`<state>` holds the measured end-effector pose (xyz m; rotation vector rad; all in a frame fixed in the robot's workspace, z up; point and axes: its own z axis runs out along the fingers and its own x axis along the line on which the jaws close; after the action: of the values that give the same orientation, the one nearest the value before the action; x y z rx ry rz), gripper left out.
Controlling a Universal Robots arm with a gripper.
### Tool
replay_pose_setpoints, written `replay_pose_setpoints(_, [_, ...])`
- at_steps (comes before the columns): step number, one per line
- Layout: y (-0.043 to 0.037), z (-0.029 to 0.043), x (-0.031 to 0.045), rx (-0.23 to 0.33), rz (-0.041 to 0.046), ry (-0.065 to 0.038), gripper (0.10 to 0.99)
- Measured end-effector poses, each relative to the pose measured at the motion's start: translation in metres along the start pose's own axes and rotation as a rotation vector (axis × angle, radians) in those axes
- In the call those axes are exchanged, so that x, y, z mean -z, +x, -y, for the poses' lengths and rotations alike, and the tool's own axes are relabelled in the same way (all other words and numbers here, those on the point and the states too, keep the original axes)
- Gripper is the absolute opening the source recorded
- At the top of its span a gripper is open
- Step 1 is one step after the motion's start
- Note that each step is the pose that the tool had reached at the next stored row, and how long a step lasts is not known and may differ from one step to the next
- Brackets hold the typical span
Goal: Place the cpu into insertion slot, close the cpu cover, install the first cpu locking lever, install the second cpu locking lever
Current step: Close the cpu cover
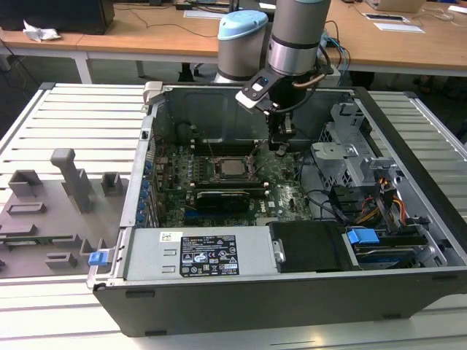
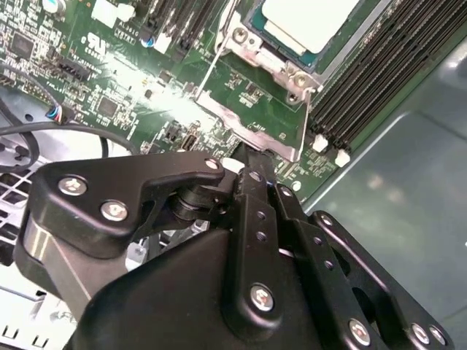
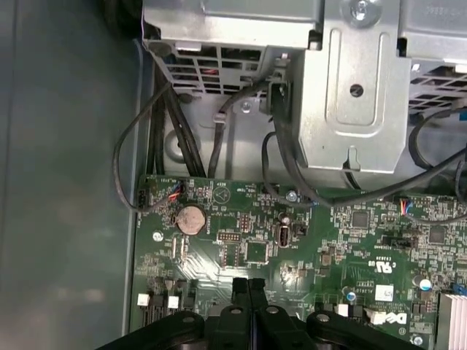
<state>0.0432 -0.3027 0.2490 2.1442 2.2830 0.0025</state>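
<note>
Gripper (image 3: 249, 286), fingers pressed together and empty, hangs just beside the insertion slot (image 1: 217, 169), on the exterior view's right; cpu (image 2: 306, 20) seated inside.

The computer case (image 1: 292, 300) sits in the middle of the tabletop (image 1: 80, 117). A tray of holders (image 1: 44, 219) lies by the tabletop's edge at the exterior view's left. The motherboard (image 1: 288, 191) lies inside the case. The cpu (image 1: 233, 168) sits in the insertion slot (image 1: 217, 175). The gripper (image 1: 281, 146) hangs just beside the slot, on the exterior view's right.
</note>
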Motion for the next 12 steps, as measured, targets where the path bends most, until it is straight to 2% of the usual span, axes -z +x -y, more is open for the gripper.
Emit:
replay_pose_setpoints(7, [0.0007,0.0106,-0.0009,0.000,0.0000,0.000,0.106])
replay_pose_setpoints(12, [0.0016,0.0247,-0.0019,0.000,-0.0001,0.000,0.106])
